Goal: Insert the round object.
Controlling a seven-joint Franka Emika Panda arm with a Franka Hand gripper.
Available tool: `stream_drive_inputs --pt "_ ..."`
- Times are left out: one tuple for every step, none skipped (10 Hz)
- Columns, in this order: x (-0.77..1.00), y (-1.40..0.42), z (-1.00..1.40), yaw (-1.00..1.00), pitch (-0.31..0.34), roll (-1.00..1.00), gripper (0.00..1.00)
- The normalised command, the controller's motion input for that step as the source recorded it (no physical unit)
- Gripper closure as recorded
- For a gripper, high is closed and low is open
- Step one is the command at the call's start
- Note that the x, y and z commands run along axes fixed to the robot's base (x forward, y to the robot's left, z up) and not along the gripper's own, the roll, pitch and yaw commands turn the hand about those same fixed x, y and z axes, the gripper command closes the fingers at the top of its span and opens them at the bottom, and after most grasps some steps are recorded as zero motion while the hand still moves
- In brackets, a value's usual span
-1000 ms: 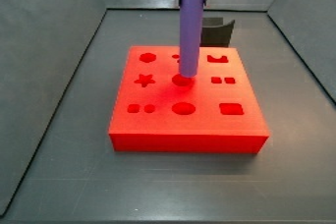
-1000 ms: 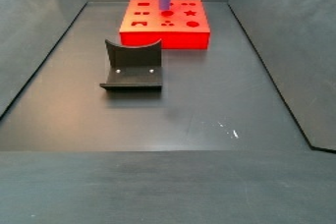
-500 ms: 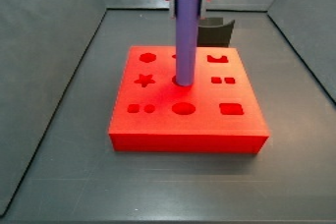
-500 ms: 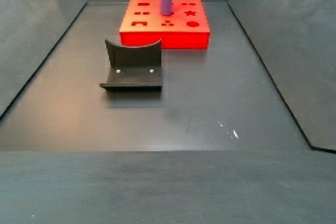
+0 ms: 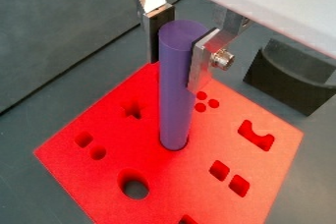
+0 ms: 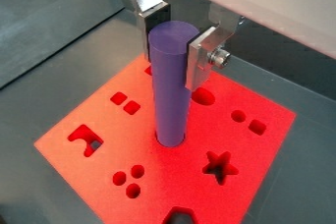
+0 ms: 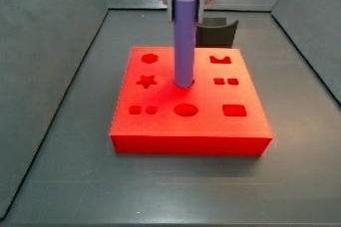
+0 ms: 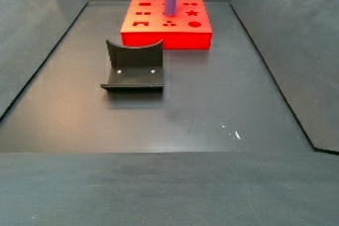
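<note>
Fixture (image 8: 133, 66): dark L-shaped bracket on the floor, nearest in a side view, well apart from the block; idle.
Red block (image 7: 190, 112): flat on the floor, top face cut with star, square, round and small-dot holes; one larger round hole (image 7: 186, 110) open near the front edge.
Round object (image 5: 176, 85): purple rod, upright, lower end in a round opening near the block's middle (image 6: 168, 138); depth of entry not readable.
Gripper (image 6: 179, 35): above the block, silver fingers (image 6: 206, 53) closed on the rod's upper end, one plate each side.
Stage (judged): insertion under way, rod not yet fully down.
Risk 1: slight tilt of rod against hole wall, then jamming or lifting of the block on further push.
Risk 2: release too early, rod leaning or tipping out if seated shallow.
Risk 3: pads slipping along the smooth rod under downward force.
</note>
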Motion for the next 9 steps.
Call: stream_drive_inputs --pt "0.13 0.04 -0.44 -0.04 0.000 0.00 1.00" --pt "0.07 0.04 -0.56 -0.06 0.000 0.00 1.00" --pt "0.09 0.00 -0.71 -0.07 0.000 0.05 1.00" --pt "0.08 0.00 -1.00 -0.12 0.000 0.00 1.00" --pt "0.08 0.00 -1.00 -0.15 0.004 -0.03 1.00" --pt "0.04 0.00 -1.00 -0.18 0.000 -0.04 1.00" --pt "0.00 0.00 -1.00 -0.16 -0.010 0.00 1.00" --pt "0.00 0.00 -0.53 -0.10 0.000 0.03 1.00" --pt "0.00 0.00 0.00 0.00 0.000 0.00 1.00"
